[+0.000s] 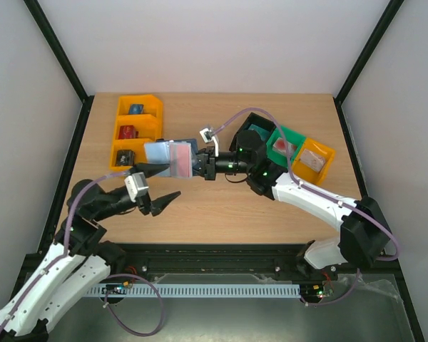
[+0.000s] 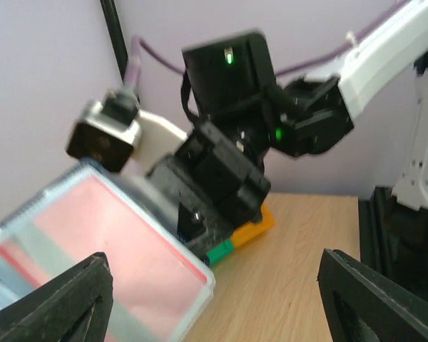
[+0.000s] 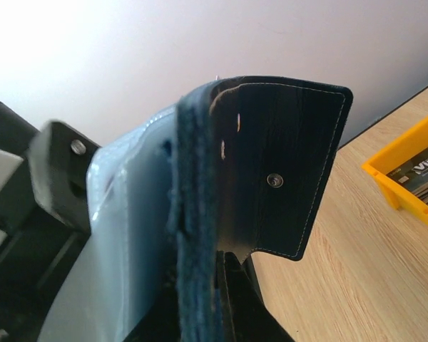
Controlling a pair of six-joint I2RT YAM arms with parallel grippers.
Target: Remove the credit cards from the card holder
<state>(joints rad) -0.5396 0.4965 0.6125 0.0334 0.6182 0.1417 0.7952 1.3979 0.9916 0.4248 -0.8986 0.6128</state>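
Note:
My right gripper (image 1: 202,167) is shut on the card holder (image 1: 172,158), a dark navy wallet held open above the table's middle. In the right wrist view the gripper (image 3: 232,292) pinches its lower edge; the navy flap with the snap (image 3: 285,142) and a pale blue-grey inner panel (image 3: 121,235) stand upright. A pink-red card (image 2: 107,242) shows inside a clear sleeve of the holder. My left gripper (image 1: 169,181) is open, its upper finger (image 1: 155,169) over the holder's lower left part. In its wrist view the gripper (image 2: 214,299) has the sleeve's corner between its fingers, not touching.
An orange three-part bin (image 1: 121,130) stands at the back left, close behind the holder. Black (image 1: 244,122), green (image 1: 294,135) and yellow (image 1: 327,152) bins stand at the back right, behind the right arm. The orange bin's wall (image 3: 385,182) shows in the right wrist view.

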